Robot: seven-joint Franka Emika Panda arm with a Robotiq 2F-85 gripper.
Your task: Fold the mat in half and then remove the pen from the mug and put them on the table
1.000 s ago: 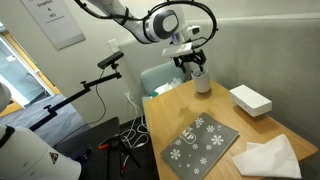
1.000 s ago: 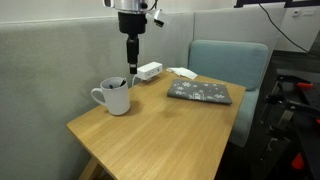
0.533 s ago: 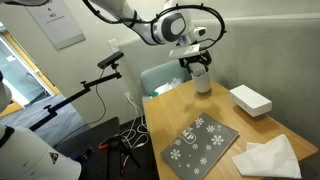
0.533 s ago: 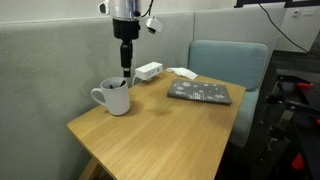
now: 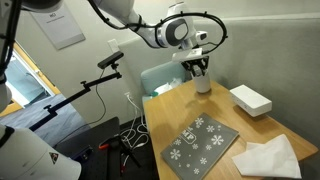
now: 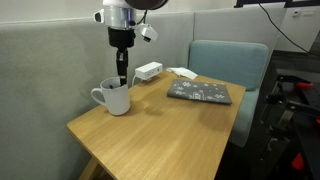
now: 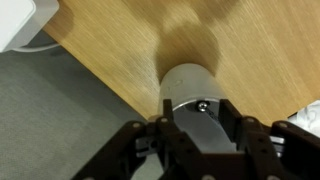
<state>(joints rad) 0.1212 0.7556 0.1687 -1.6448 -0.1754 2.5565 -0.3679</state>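
Observation:
The pale mug [image 6: 112,98] stands near the table's [image 6: 160,128] back corner, with the pen's small round end [image 7: 203,105] showing inside it. My gripper [image 7: 198,114] hangs straight over the mug [image 7: 190,80], its fingertips lowered to the rim. The jaws stand apart on either side of the pen end, with a gap on both sides. In both exterior views the gripper [image 5: 200,68] [image 6: 121,78] is right above the mug [image 5: 203,84]. The grey mat [image 5: 200,143] lies folded flat on the table, snowflake face up, also seen as the mat [image 6: 199,92].
A white box [image 5: 250,99] lies beside the mug and a crumpled white cloth [image 5: 268,157] beside the mat. A blue chair [image 6: 230,62] stands past the table's far end. A grey wall panel runs close behind the mug. A camera stand [image 5: 110,60] is off the table.
The gripper has come down from well above the mug to its rim, shifting a little sideways over it, and its jaws have narrowed. Mat, box and cloth have not moved.

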